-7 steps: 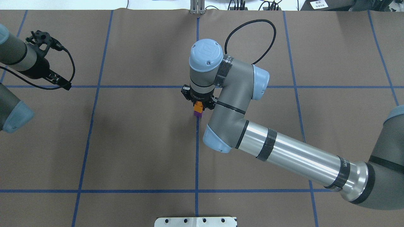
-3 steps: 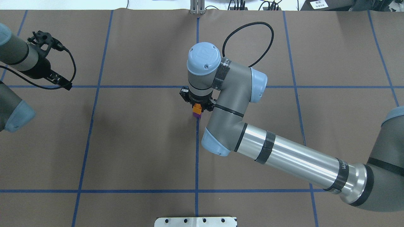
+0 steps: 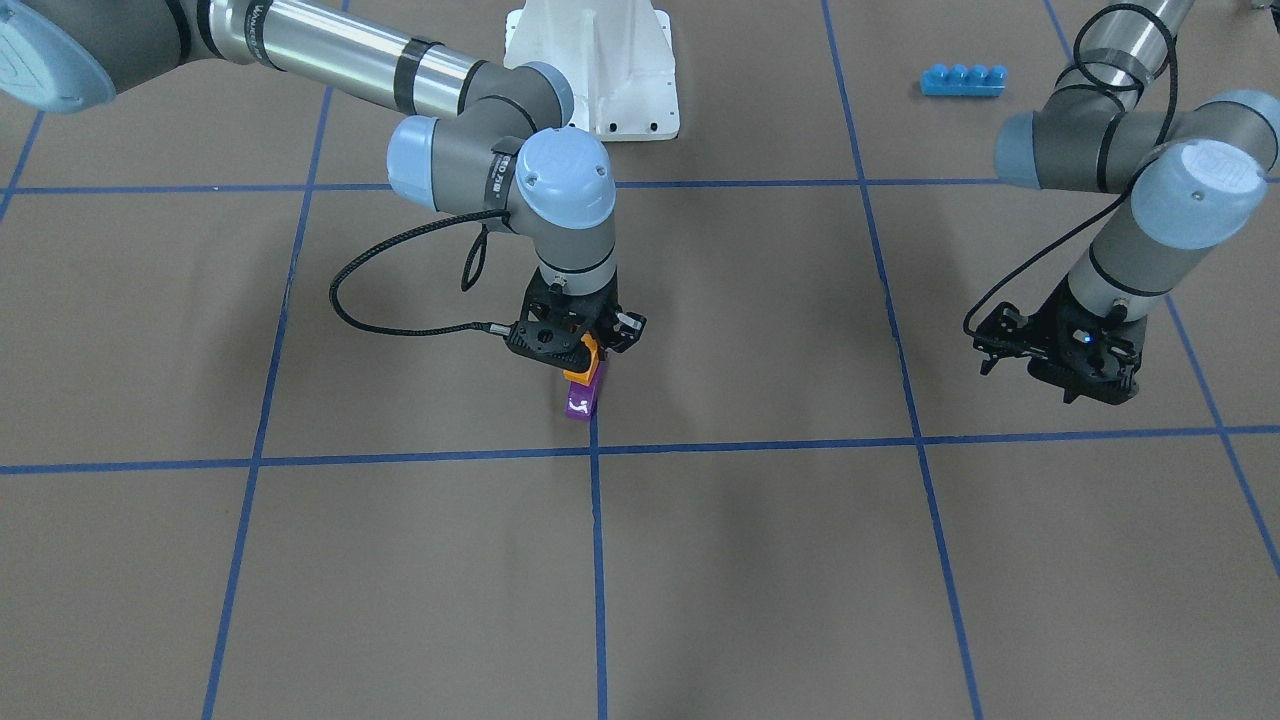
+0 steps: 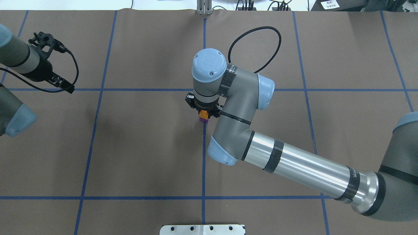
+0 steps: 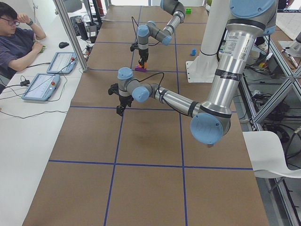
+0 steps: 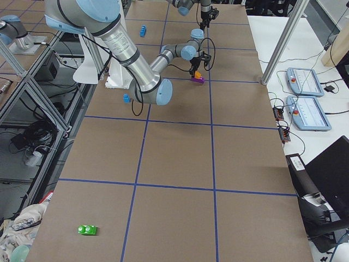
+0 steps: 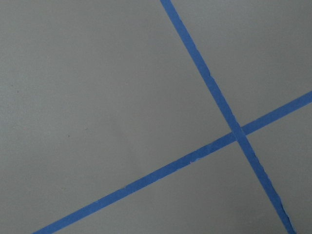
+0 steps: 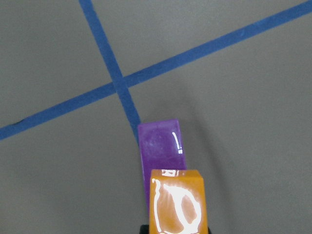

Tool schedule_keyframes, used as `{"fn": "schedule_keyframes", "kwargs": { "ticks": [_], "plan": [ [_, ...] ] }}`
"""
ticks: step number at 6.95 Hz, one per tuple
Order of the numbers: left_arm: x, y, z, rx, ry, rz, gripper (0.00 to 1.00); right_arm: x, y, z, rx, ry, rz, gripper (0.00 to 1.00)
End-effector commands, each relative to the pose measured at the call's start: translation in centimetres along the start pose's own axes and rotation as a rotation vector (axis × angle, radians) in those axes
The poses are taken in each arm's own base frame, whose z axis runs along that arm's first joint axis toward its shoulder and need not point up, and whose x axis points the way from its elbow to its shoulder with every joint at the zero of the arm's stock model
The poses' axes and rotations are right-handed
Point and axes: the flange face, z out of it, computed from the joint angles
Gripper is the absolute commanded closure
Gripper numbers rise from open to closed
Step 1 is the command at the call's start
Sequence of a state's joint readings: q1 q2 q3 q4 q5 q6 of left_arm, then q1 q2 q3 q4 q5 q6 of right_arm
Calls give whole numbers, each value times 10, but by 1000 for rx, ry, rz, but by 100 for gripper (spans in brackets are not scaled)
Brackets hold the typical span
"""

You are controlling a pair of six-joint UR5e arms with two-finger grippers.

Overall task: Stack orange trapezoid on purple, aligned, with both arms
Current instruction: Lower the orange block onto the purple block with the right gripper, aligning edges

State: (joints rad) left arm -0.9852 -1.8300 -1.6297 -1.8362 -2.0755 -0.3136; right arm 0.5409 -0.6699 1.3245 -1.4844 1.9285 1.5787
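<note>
My right gripper (image 3: 582, 352) is shut on the orange trapezoid (image 3: 584, 362) and holds it directly over the purple brick (image 3: 581, 402), which stands on the table by a blue tape crossing. In the overhead view the orange brick (image 4: 204, 114) hides most of the purple brick (image 4: 203, 119). In the right wrist view the orange brick (image 8: 176, 204) overlaps the near end of the purple brick (image 8: 161, 145). I cannot tell whether they touch. My left gripper (image 3: 1098, 393) hangs open and empty far off to the side, also in the overhead view (image 4: 65, 85).
A long blue four-stud brick (image 3: 963, 79) lies near the left arm's base side. A small blue brick (image 6: 126, 98) lies by the white pedestal (image 3: 600, 70). A green piece (image 6: 87, 230) lies at the right end. An operator (image 5: 19, 40) sits beside the table.
My right arm has shifted a little towards the robot and the orange brick has come over the purple one, covering more of it. The left arm has hardly moved.
</note>
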Motion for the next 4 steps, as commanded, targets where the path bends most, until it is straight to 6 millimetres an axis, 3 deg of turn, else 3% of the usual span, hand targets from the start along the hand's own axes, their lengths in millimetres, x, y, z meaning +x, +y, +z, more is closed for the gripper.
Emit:
{"fn": "schedule_keyframes", "kwargs": {
  "ticks": [1,2,3,4],
  "plan": [
    [-1,0,2,-3,-1,-1,0,0,4,3,8,2,-5,60],
    [-1,0,2,-2,0,-2,0,-1,3,1,9,-1,-4,43],
    [0,-1,0,1,0,-2,0,-2,-2,-3,12,-6,-5,33],
    [1,-1,0,2,1,-1,0,-1,-8,-8,18,-12,-2,0]
  ]
}}
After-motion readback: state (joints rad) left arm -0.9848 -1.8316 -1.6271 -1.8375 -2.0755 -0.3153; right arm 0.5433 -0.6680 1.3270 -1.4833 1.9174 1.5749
